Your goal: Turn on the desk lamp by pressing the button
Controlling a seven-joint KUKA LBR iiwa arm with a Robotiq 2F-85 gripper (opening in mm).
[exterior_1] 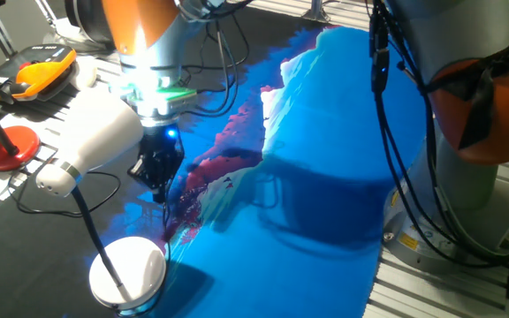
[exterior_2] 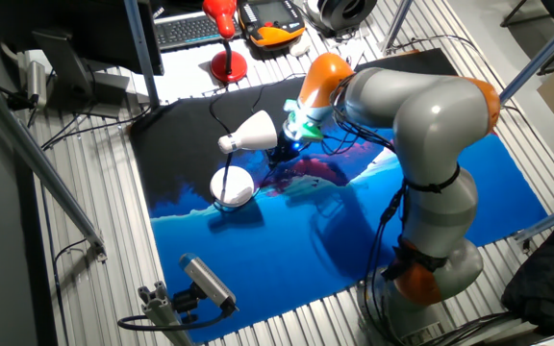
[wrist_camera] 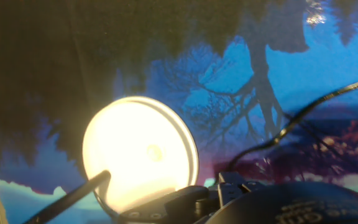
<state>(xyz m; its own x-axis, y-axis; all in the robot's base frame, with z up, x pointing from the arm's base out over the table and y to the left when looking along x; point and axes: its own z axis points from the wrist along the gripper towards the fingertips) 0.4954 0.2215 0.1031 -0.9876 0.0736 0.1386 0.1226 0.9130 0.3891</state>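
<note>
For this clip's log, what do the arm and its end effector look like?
The arm has bulky silver-grey links with orange joint sections and black cables along its lower part. A green-lit ring sits at the wrist, above a small black end effector with a blue light.

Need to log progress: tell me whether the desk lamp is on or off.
On, apparently: in the hand view the desk lamp base is brightly lit, though the bulb inside the shade isn't visible.

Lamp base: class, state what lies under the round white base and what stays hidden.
The lamp base sits on a blue printed cloth that covers the table. The cloth right beneath the disc is covered, so nothing there can be seen.
</note>
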